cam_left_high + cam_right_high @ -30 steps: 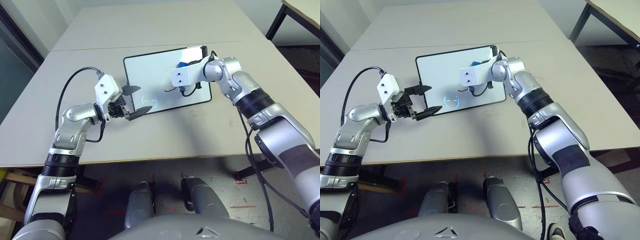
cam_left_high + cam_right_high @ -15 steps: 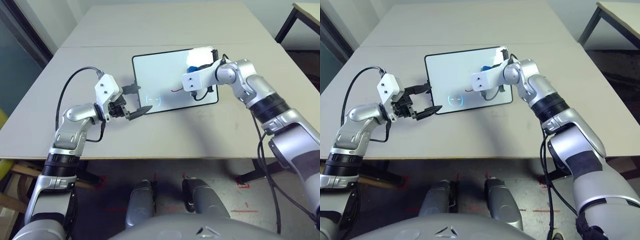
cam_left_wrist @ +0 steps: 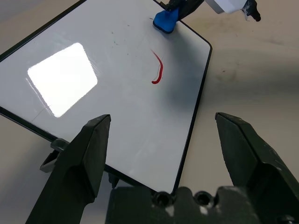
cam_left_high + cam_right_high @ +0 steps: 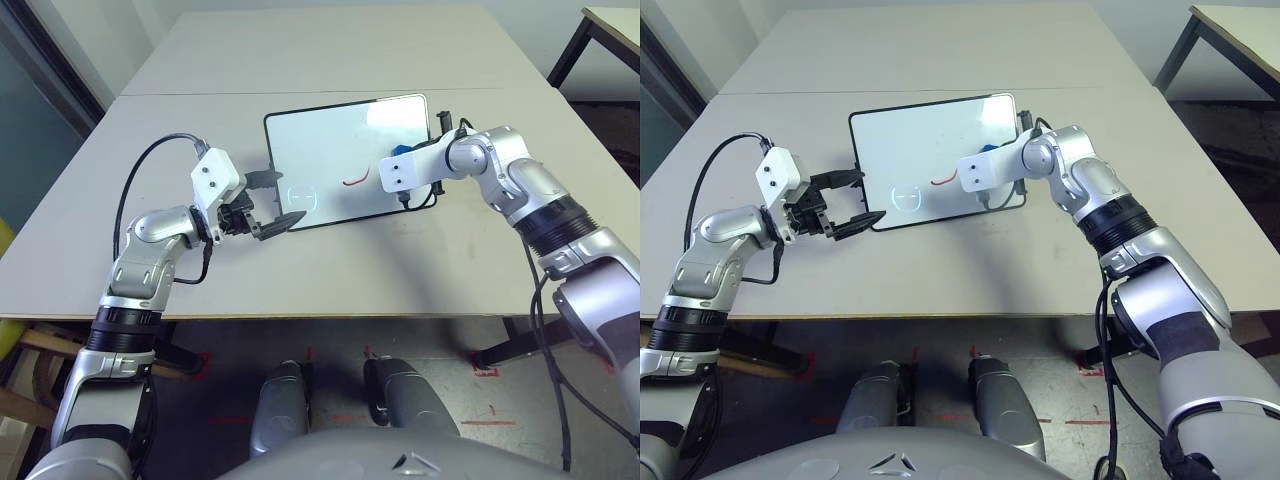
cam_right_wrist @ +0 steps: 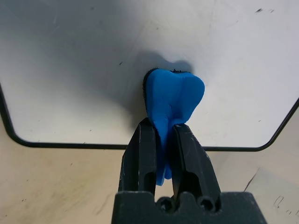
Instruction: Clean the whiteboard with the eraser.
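The whiteboard (image 4: 330, 150) lies flat on the table, black-framed, with a red pen stroke (image 4: 355, 181) and a faint light-blue ring (image 4: 299, 199) on it. My right gripper (image 5: 163, 129) is shut on the blue eraser (image 5: 174, 95), holding it just above the board close to the middle of the board's right edge. In the eye views the eraser (image 4: 397, 150) peeks out above the wrist's white camera box. My left gripper (image 4: 277, 200) hangs open at the board's near left corner, its fingers straddling the frame; its wrist view takes in the board (image 3: 117, 60), stroke (image 3: 159, 72) and eraser (image 3: 166, 21).
The grey table (image 4: 330, 270) has its front edge just beyond my forearms, and a seam (image 4: 200, 93) joins it to a second table behind. Another table's corner (image 4: 610, 20) stands at the far right. Black cables trail from both wrists.
The head camera shifted early on. My right gripper has moved the eraser rightward and nearer, off the red stroke, which now shows whole. The left gripper has stayed put.
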You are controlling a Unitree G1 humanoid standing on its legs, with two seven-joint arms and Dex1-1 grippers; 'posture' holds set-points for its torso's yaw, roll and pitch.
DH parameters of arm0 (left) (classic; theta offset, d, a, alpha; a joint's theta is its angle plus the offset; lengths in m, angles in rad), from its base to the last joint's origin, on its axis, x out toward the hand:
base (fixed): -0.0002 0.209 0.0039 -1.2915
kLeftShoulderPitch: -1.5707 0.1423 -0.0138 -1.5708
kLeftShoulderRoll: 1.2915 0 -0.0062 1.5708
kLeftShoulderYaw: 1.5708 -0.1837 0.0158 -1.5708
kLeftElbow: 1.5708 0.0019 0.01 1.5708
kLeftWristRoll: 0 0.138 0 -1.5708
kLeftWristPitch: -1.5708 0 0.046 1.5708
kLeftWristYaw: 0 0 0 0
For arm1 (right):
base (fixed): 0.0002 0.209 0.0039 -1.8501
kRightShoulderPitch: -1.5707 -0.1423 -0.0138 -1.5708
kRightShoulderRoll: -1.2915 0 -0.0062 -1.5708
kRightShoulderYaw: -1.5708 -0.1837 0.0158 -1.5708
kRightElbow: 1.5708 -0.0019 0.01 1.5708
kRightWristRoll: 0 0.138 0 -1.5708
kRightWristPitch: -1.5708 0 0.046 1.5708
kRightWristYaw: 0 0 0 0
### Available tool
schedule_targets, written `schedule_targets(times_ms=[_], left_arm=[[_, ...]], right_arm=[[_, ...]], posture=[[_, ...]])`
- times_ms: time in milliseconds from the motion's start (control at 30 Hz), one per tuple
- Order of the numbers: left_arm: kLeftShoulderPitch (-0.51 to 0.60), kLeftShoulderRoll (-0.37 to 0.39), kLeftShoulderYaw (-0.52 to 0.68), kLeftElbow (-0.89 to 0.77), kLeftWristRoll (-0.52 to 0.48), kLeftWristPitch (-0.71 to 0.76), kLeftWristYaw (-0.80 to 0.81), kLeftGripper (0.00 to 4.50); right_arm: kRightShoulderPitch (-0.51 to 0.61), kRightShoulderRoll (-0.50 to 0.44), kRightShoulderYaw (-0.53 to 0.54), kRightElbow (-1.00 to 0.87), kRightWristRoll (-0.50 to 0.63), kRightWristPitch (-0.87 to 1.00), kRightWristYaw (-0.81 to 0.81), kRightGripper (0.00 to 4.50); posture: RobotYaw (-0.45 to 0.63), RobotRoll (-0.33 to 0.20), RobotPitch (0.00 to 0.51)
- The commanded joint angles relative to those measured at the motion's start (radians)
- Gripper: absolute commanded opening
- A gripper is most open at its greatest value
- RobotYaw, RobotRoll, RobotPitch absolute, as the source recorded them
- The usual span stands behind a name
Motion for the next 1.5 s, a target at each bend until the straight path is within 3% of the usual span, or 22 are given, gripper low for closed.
schedule_targets(times_ms=[33,333,600,1033,1267,1500], left_arm=[[-0.002,0.000,-0.007,-0.003,0.009,-0.006,-0.002,4.50],[-0.002,-0.001,-0.009,-0.002,0.010,-0.007,-0.002,4.50],[0.002,-0.003,-0.009,-0.001,0.011,-0.011,0.000,4.50],[-0.009,-0.002,-0.009,0.023,0.014,-0.025,-0.004,4.50],[-0.033,0.014,-0.006,0.069,0.028,-0.047,-0.013,4.50],[-0.046,0.028,-0.005,0.093,0.035,-0.062,-0.024,4.50]], right_arm=[[0.017,0.022,0.002,0.052,-0.013,0.053,-0.019,0.23],[-0.046,0.090,-0.028,0.089,0.003,0.144,-0.103,0.23],[-0.061,0.095,-0.034,0.076,0.022,0.168,-0.103,0.22],[0.046,0.007,-0.019,-0.239,0.021,0.159,0.113,0.20],[0.117,0.051,0.001,-0.370,0.000,0.214,0.147,0.19],[0.126,0.096,0.015,-0.319,-0.032,0.214,0.077,0.19]], posture=[[-0.14,0.000,0.094],[-0.14,0.000,0.095],[-0.14,0.000,0.096],[-0.15,0.000,0.091],[-0.16,0.000,0.089],[-0.16,0.000,0.088]])
